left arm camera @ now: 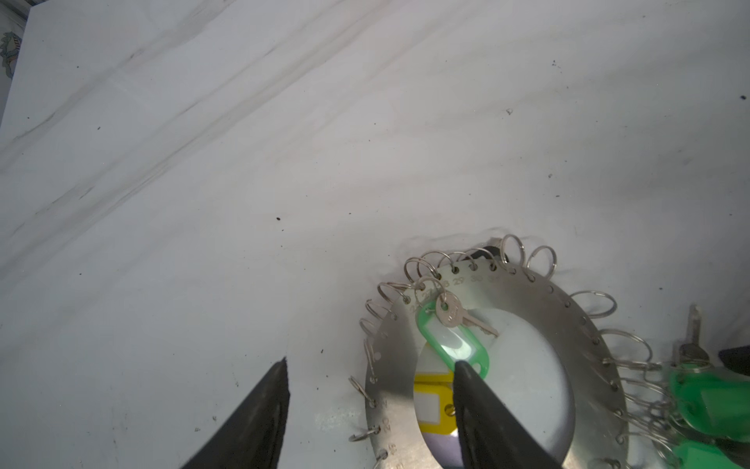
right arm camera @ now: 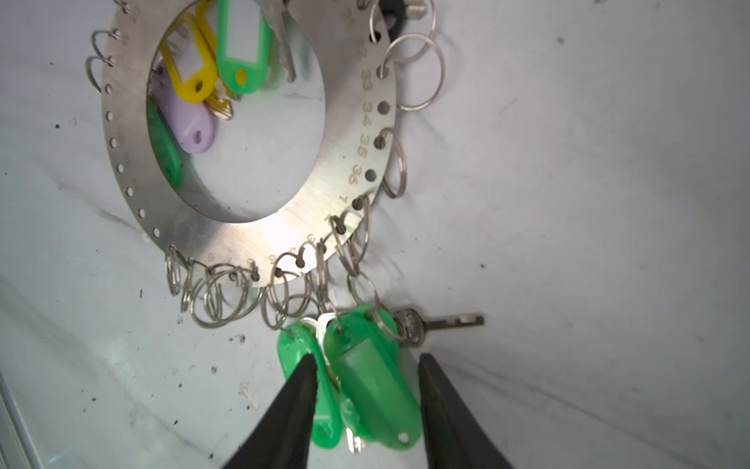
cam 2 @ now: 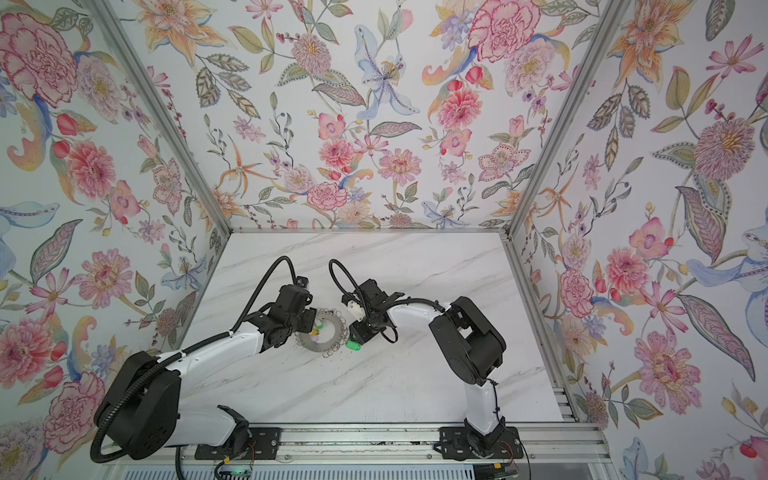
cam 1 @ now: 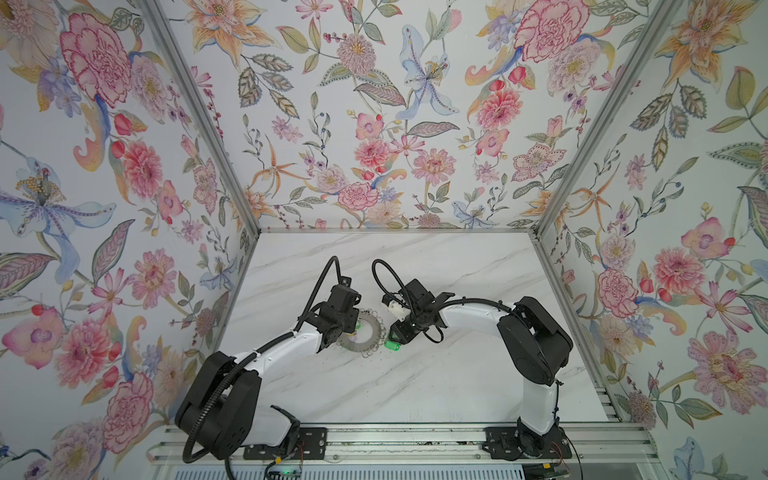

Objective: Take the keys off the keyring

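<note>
Inside the keyring's [right arm camera: 251, 231] hole, yellow, lilac, green keys [right arm camera: 211, 69]; left hand [left arm camera: 369, 373] open, right hand [right arm camera: 367, 365] straddling green tags [right arm camera: 365, 373].

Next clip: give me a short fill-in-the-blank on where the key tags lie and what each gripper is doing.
1. The yellow tag lies inside the keyring's round ____.
2. The right gripper's jaws straddle tags coloured ____.
3. The left gripper stands ____, holding nothing.
4. The lilac tag lies partly under the ____ tag.

Missing words: hole; green; open; yellow
</note>
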You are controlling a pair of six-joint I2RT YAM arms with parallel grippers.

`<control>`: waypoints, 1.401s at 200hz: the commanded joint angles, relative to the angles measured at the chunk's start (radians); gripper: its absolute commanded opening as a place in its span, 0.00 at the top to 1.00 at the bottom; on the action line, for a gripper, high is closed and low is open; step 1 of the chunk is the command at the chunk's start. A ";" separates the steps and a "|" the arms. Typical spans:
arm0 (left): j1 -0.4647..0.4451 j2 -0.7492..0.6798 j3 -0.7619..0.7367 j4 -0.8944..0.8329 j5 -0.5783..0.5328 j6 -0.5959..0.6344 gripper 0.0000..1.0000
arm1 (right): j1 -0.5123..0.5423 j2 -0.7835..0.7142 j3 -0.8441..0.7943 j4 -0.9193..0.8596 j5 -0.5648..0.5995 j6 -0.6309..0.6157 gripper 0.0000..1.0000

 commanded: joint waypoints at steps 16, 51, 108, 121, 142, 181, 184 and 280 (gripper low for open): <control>0.005 -0.028 -0.033 0.044 -0.048 0.034 0.33 | 0.016 0.041 0.028 -0.081 0.111 -0.039 0.58; 0.005 -0.027 -0.023 0.021 -0.095 0.042 0.33 | 0.033 0.041 0.036 -0.121 0.253 -0.068 0.60; 0.006 -0.021 -0.016 0.048 -0.097 0.054 0.32 | 0.045 0.054 0.052 -0.116 0.273 -0.078 0.63; 0.005 -0.023 -0.013 0.049 -0.082 0.046 0.33 | 0.047 0.052 0.057 -0.101 0.203 -0.078 0.66; 0.005 -0.029 -0.036 0.088 -0.063 0.040 0.32 | 0.046 0.047 0.062 -0.100 0.209 -0.073 0.76; 0.005 -0.022 -0.041 0.093 -0.056 0.036 0.32 | -0.019 0.006 0.039 -0.076 0.241 -0.024 0.72; 0.005 -0.022 -0.043 0.098 -0.055 0.037 0.32 | -0.019 -0.005 0.031 -0.069 0.236 -0.025 0.71; 0.005 -0.002 -0.049 0.152 -0.016 0.052 0.32 | 0.069 -0.144 -0.071 -0.008 -0.016 -0.013 0.66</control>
